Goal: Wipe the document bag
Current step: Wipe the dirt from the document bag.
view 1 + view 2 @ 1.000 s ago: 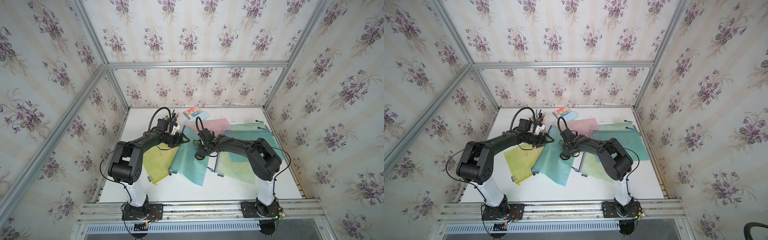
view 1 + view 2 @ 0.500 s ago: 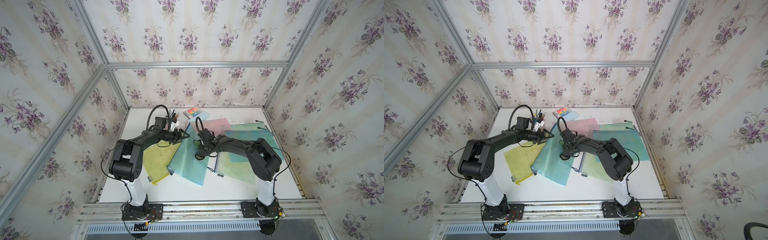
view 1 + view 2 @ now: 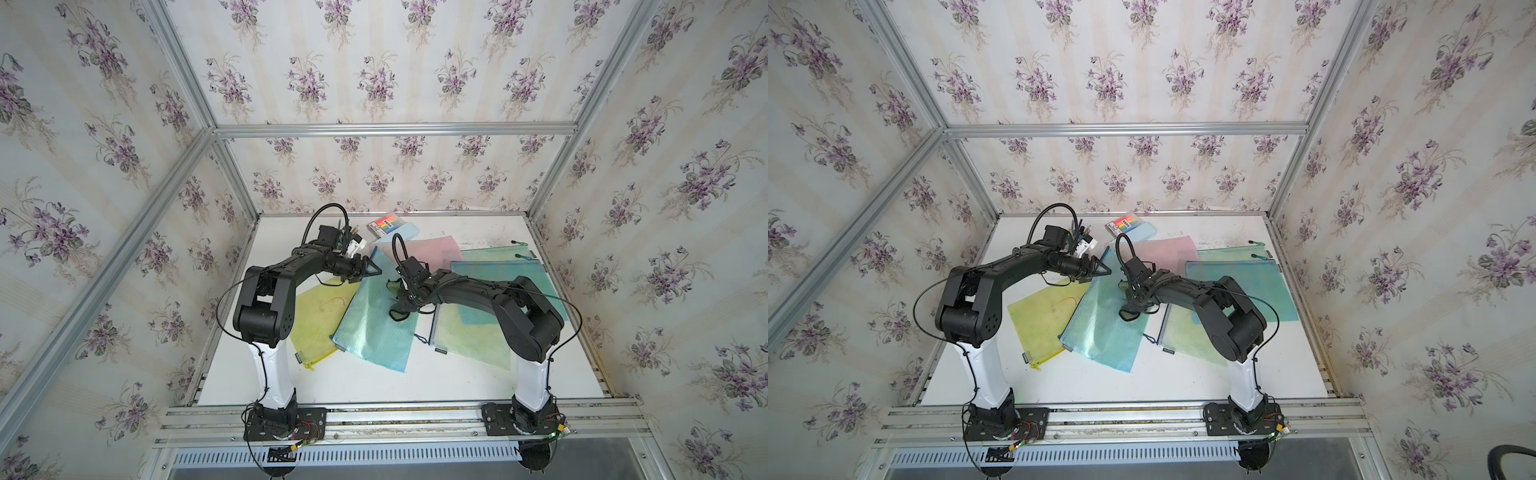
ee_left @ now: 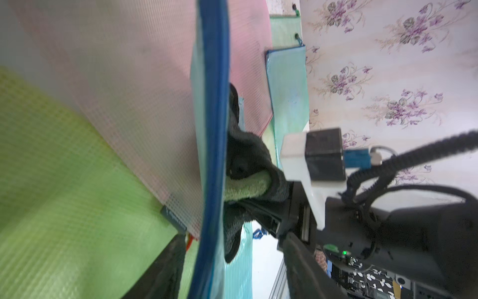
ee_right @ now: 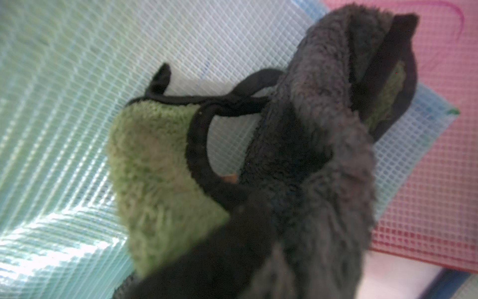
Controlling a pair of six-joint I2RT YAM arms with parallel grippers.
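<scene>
The translucent blue mesh document bag with a dark blue zip edge (image 3: 374, 328) lies aslant in the middle of the white desk (image 3: 457, 382). One side overlaps a yellow mesh bag (image 3: 320, 316) and the other sits just beside a pale green one (image 3: 469, 336).

The right claw (image 3: 409, 297) is closed tight on a dark grey and green terry cloth (image 5: 160, 168). In the right wrist view the cloth is bunched up over the blue mesh, on the half of the bag farther from the robot.

The left claw (image 3: 374, 272) sits at the bag's far corner. In the left wrist view its jaws stand partly apart with the blue zip edge (image 4: 212, 129) running between them. Bare desk shows between the edge and one finger, so it is not clamped on anything.

The wiping looks under way rather than finished. The cloth covers only a small patch near the far end, and the glossy near half lies well clear of it. I cannot make out any marks on the bag, so which parts are already clean cannot be told. Judging by that, strokes over the near half remain, and steadying the far edge seems to be the left claw's job.
</scene>
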